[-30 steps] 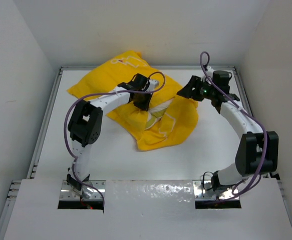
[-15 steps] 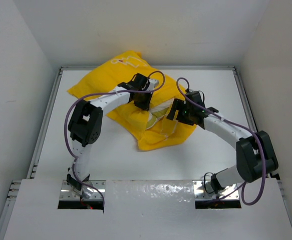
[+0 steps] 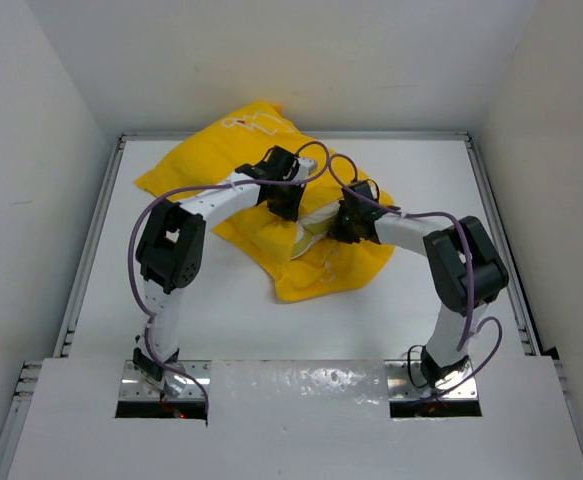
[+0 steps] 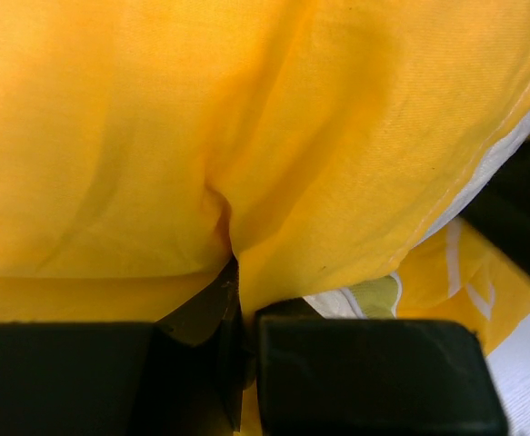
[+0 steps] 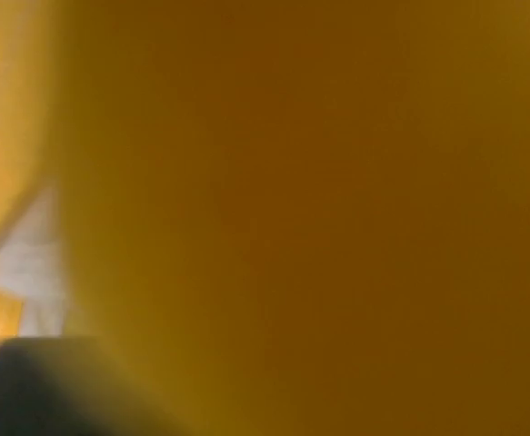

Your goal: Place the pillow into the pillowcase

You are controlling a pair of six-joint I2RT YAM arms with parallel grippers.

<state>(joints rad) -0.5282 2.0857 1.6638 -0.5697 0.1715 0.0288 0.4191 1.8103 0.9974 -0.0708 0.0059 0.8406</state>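
Yellow cloth covers much of the far middle of the white table [image 3: 221, 330]: the pillowcase [image 3: 206, 165] lies there rumpled and bulging. The left gripper [image 3: 283, 207] is down on its middle, fingers [image 4: 365, 372] drawn tight together with a fold of the yellow fabric pinched between them. The right gripper [image 3: 344, 224] is pressed against the pillowcase's right part, near the left one. Its wrist view gives only blurred yellow and one dark finger [image 5: 28, 391], so I cannot tell how wide it stands. A pale patch [image 3: 316, 222] shows between the two grippers; I cannot tell whether it is the pillow or print.
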